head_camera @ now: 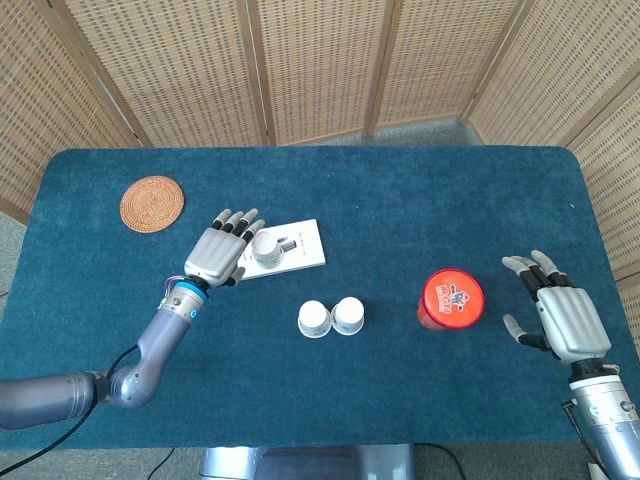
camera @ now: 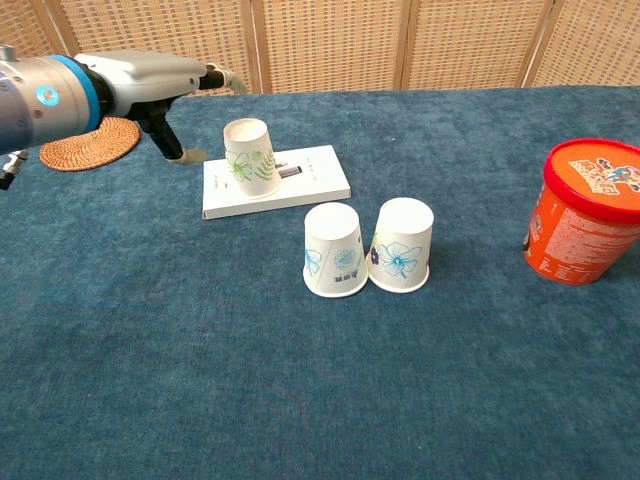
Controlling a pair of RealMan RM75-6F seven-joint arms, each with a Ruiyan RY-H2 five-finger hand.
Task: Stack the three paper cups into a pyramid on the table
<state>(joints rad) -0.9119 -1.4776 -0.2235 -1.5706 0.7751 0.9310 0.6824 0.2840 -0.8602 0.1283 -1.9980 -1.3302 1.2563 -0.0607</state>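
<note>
Three upside-down white paper cups are on the blue table. The green-leaf cup [head_camera: 266, 247] [camera: 250, 157] stands on a flat white box [head_camera: 297, 246] [camera: 300, 187]. Two blue-flower cups [head_camera: 314, 318] [head_camera: 348, 315] stand side by side and touching in the middle, the left blue-flower cup [camera: 334, 250] beside the right one [camera: 401, 244]. My left hand [head_camera: 222, 252] [camera: 155, 78] is open just left of the green-leaf cup, fingers spread, not touching it. My right hand [head_camera: 565, 318] is open to the right of the orange tub, holding nothing.
An orange tub with a red lid [head_camera: 451, 298] [camera: 585, 212] stands right of the cup pair. A round woven coaster [head_camera: 152, 203] [camera: 93, 146] lies at the far left. Wicker screens stand behind the table [head_camera: 400, 200].
</note>
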